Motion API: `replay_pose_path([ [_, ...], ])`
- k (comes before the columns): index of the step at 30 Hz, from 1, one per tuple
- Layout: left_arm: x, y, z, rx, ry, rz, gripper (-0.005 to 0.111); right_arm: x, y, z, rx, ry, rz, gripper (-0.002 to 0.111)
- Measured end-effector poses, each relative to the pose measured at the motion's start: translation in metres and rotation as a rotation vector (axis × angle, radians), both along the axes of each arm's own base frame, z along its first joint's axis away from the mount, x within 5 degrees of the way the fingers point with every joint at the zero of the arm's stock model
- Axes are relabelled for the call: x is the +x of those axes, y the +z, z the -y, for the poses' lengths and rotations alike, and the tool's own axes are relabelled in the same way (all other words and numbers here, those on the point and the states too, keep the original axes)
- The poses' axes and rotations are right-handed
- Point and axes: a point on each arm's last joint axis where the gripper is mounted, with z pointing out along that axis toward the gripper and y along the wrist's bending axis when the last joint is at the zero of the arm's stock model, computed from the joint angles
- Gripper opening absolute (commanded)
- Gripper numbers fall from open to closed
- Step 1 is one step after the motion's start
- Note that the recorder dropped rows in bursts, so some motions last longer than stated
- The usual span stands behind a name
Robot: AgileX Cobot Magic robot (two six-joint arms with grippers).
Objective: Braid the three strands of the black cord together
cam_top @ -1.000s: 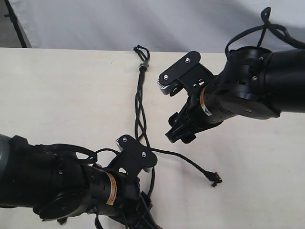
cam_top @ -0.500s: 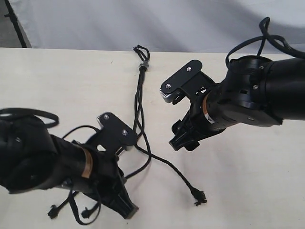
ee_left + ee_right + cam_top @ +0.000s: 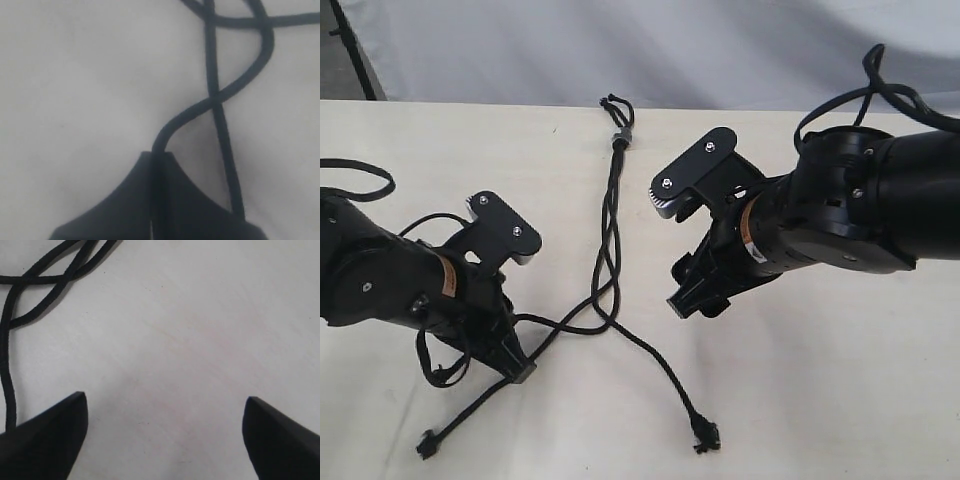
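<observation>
The black cord (image 3: 611, 215) lies down the middle of the table, its grey-black bead (image 3: 618, 137) and short loop at the far end. The three strands are loosely twisted below the bead and part near the middle. One strand (image 3: 655, 365) runs to the near right and ends in a knotted tip (image 3: 703, 437). Another strand (image 3: 220, 95) curves left into my left gripper (image 3: 520, 372), which is shut on it (image 3: 157, 160). A third tip (image 3: 425, 445) lies at the near left. My right gripper (image 3: 698, 295) hovers open right of the twist, nothing between its fingers (image 3: 165, 410).
The pale table (image 3: 840, 400) ends at a white backdrop behind the bead. Thick arm wiring (image 3: 880, 70) loops out over the left arm (image 3: 350, 165) and the right arm. The bulky right arm body fills the far right.
My left arm has swung left and back, dragging its strand leftward. The free right strand's tip slid nearer and left. The right gripper has barely moved.
</observation>
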Motion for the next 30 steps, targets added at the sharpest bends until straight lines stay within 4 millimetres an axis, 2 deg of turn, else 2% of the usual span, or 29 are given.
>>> replay_pose_path([
  [5,0.003,-0.02,0.002,0.015,-0.004,-0.033,0.001,0.0,0.0,0.0,0.0,0.0,0.0,0.079],
  [8,0.005,-0.021,0.003,-0.016,0.044,-0.041,0.001,0.0,0.0,0.0,0.0,0.0,0.0,0.079],
  [12,-0.004,-0.023,0.011,-0.049,0.114,-0.119,0.001,0.0,0.0,-0.001,0.011,0.007,0.007,0.079],
  [16,-0.025,-0.024,0.037,-0.044,0.054,-0.195,0.001,0.001,0.001,-0.002,0.016,0.01,0.009,0.079],
  [19,-0.048,-0.023,0.064,-0.03,-0.073,-0.207,0.001,0.001,0.001,-0.002,0.016,0.011,0.009,0.079],
  [23,-0.069,-0.02,0.085,-0.01,-0.213,-0.191,0.001,0.001,0.001,-0.002,0.018,0.009,0.009,0.079],
  [26,-0.068,-0.016,0.084,-0.018,-0.215,-0.178,0.001,0.001,0.001,-0.002,0.018,0.009,0.009,0.079],
  [30,-0.061,-0.01,0.067,-0.012,-0.152,-0.196,0.001,0.001,0.001,-0.002,0.018,0.009,0.009,0.079],
])
